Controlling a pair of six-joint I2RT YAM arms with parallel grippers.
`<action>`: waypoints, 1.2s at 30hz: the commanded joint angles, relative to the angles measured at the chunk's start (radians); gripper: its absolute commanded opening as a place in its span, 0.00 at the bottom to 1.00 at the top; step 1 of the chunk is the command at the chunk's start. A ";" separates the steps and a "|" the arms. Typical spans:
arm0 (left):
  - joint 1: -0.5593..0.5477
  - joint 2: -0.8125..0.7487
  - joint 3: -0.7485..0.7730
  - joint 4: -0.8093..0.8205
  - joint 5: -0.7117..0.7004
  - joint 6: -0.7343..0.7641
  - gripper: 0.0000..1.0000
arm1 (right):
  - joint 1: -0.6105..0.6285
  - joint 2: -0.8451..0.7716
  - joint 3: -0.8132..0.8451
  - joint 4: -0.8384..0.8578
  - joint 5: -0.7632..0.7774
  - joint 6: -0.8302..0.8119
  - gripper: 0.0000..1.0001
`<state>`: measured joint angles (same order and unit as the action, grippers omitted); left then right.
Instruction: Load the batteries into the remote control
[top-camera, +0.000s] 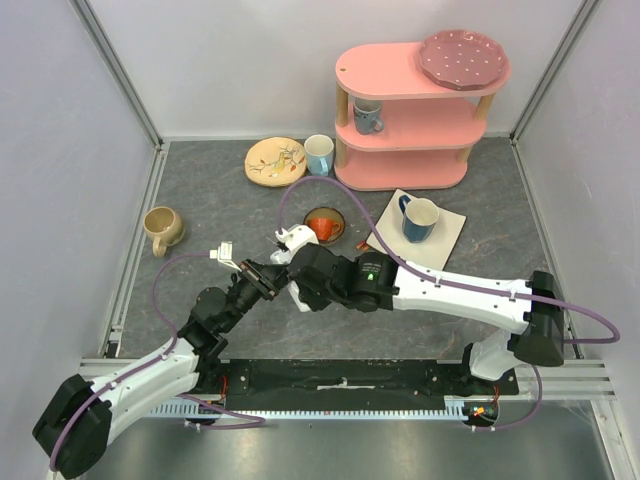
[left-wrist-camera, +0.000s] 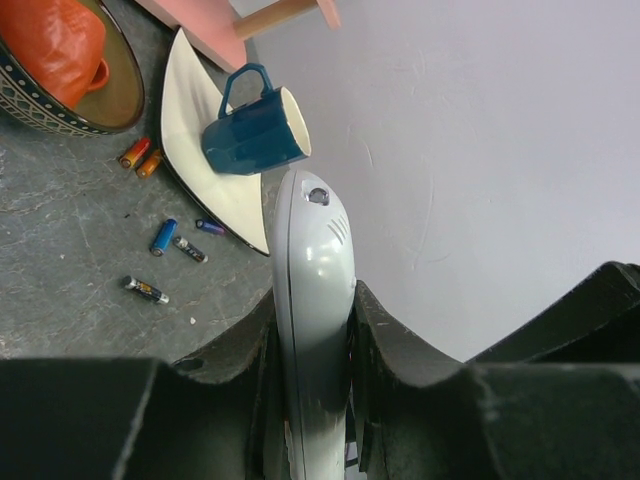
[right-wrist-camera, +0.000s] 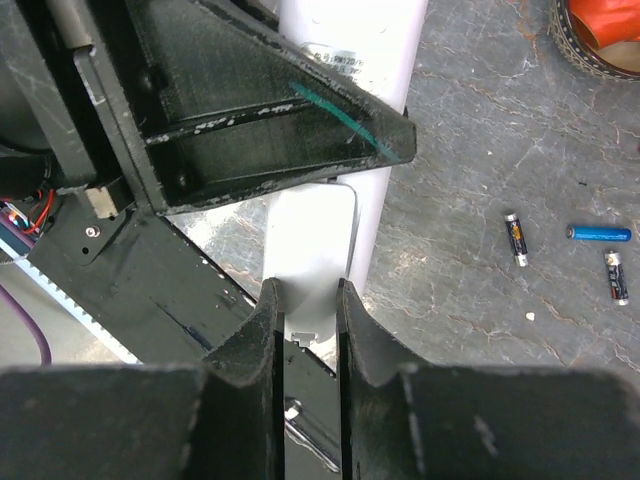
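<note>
Left wrist: I am clamping my left claw (left-wrist-camera: 312, 300) on the slim white plastic remote control (left-wrist-camera: 315, 245); whether the right claw (right-wrist-camera: 306, 298) is gripping, I cannot tell.

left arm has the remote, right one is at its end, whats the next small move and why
Probably draw the right gripper back along the remote control to slide its white end panel off. The left gripper clamps the remote control, the right fingers flank that panel, and the batteries lie loose on the table, none loaded as far as shows.
</note>
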<state>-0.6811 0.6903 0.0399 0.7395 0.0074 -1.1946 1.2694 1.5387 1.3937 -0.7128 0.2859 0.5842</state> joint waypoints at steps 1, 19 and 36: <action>-0.001 -0.025 -0.066 0.051 0.008 0.010 0.02 | -0.015 0.018 0.062 -0.028 -0.010 -0.023 0.00; -0.001 -0.037 -0.063 0.051 0.019 0.013 0.02 | -0.025 0.043 0.071 -0.059 -0.013 -0.024 0.00; -0.003 -0.048 -0.049 0.064 0.045 -0.039 0.02 | -0.039 0.077 0.071 -0.045 0.010 -0.017 0.02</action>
<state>-0.6804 0.6605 0.0376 0.7010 0.0116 -1.1954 1.2469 1.5917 1.4342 -0.7498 0.2684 0.5751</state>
